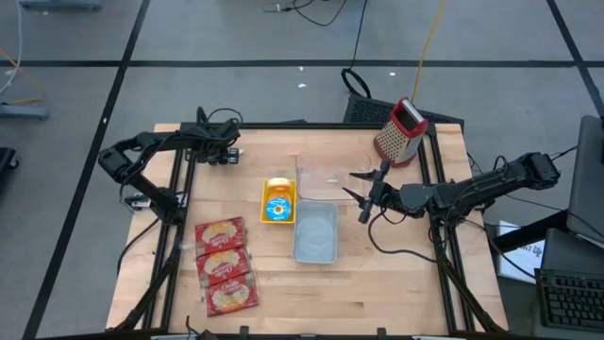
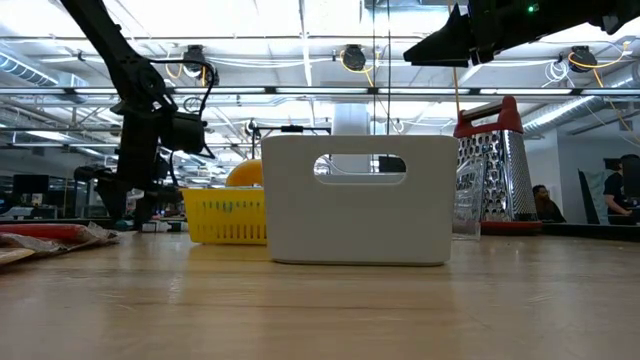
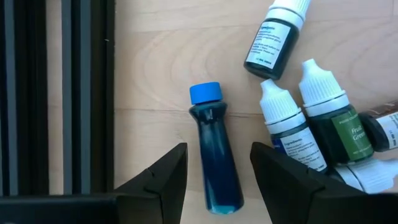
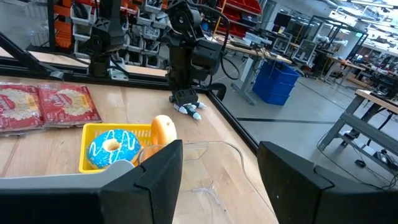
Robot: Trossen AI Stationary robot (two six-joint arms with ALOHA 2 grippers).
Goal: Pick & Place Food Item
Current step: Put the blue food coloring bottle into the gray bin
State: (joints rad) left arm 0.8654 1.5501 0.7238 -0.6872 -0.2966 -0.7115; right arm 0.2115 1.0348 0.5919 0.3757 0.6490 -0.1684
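Dark fingers of our left gripper (image 3: 214, 180) stand apart, pointing down over a blue-capped bottle (image 3: 214, 149) at the table's ten o'clock. Our right gripper (image 1: 363, 195), level at three o'clock, gapes empty beside the white bin (image 1: 315, 231); the donut (image 4: 112, 146) sits in its yellow basket (image 1: 279, 201). Dropper labels are partly readable.

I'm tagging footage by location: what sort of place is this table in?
Probably a robotics lab inside an industrial workshop: a high ceiling with strip lights, shelving with red parts bins, more workbenches beyond, and cables on a grey floor.
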